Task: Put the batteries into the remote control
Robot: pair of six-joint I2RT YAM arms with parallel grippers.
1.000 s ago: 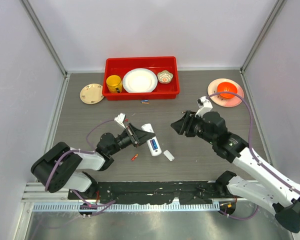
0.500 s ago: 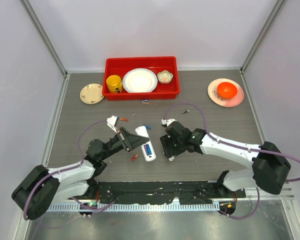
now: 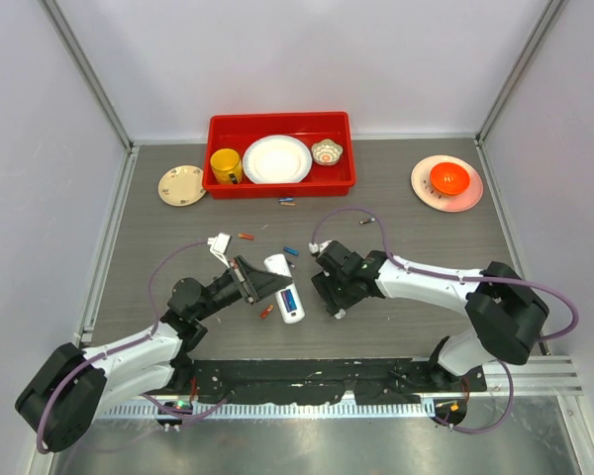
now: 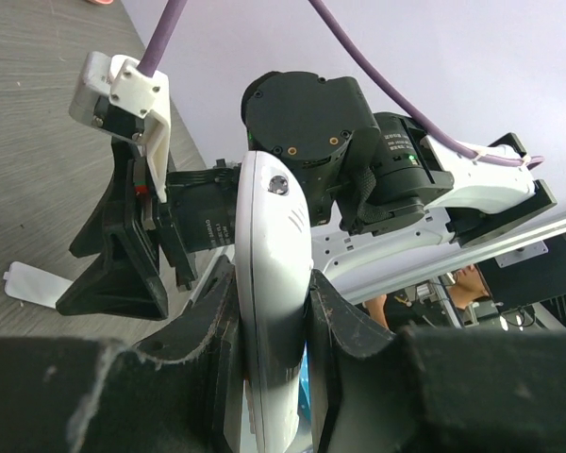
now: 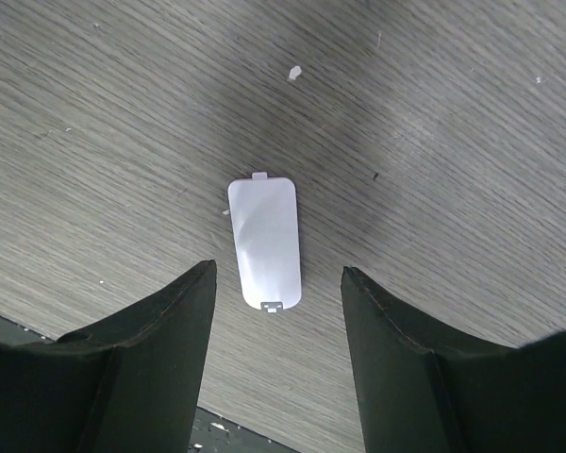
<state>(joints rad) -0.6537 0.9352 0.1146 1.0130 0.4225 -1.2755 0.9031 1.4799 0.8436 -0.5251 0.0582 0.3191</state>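
My left gripper [image 3: 267, 285] is shut on the white remote control [image 3: 284, 287] and holds it tilted above the table. A blue battery [image 3: 291, 298] shows in its dark recess. In the left wrist view the remote [image 4: 274, 274] is clamped between both fingers. My right gripper [image 3: 331, 300] is open and low over the small flat white cover [image 3: 339, 314]. In the right wrist view the cover [image 5: 264, 243] lies on the table between the open fingers. Loose batteries lie on the table: orange-red [image 3: 266, 311], orange-red [image 3: 246, 237], blue [image 3: 290, 250].
A red bin [image 3: 218, 183] at the back holds a yellow mug, a white plate and a small bowl. A tan plate [image 3: 182, 185] lies to its left. A pink plate [image 3: 465, 196] with an orange bowl sits back right. More batteries [image 3: 287, 202] lie before the bin.
My right arm has swung in from the right and come down over the white cover. My left gripper has shifted the remote slightly left and toward the near edge.
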